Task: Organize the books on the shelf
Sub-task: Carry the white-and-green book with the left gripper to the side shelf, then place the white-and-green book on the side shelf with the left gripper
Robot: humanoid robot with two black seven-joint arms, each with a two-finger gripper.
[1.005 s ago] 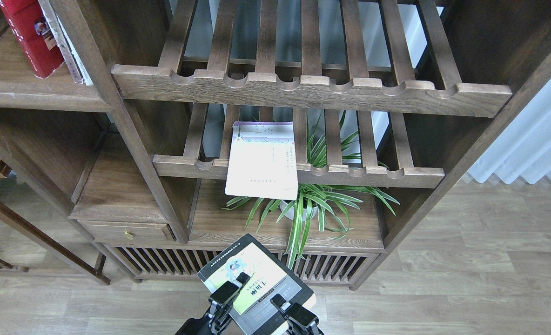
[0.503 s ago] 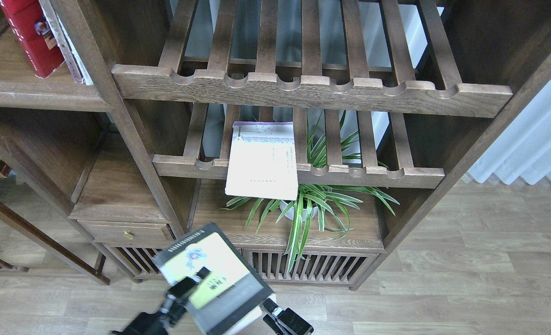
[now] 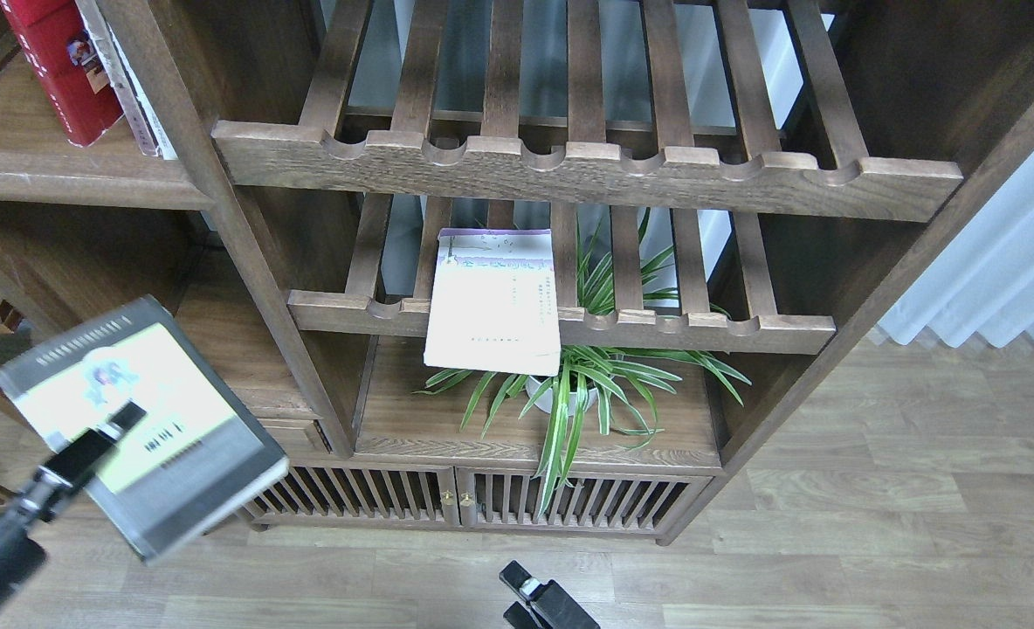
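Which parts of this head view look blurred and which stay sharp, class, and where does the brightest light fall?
Head view: the yellow-green book and the left gripper holding it are smeared by motion blur, its cover print unreadable; the lavender-white book, the spider plant and the slatted racks are sharp; the brightest area is the white curtain at the right edge.

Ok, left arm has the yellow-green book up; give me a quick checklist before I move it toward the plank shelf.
1. Grip: left gripper clamps the yellow-green book near its lower edge: ok.
2. Book attitude: tilted, not upright: not ok for slotting.
3. Shelf space: red book leans at the right; room further left out of frame: cannot tell.
4. Right gripper low, clear of the path: ok; its jaws: cannot tell.
5. Lavender-white book lies on the slatted rack, overhanging: not ok.
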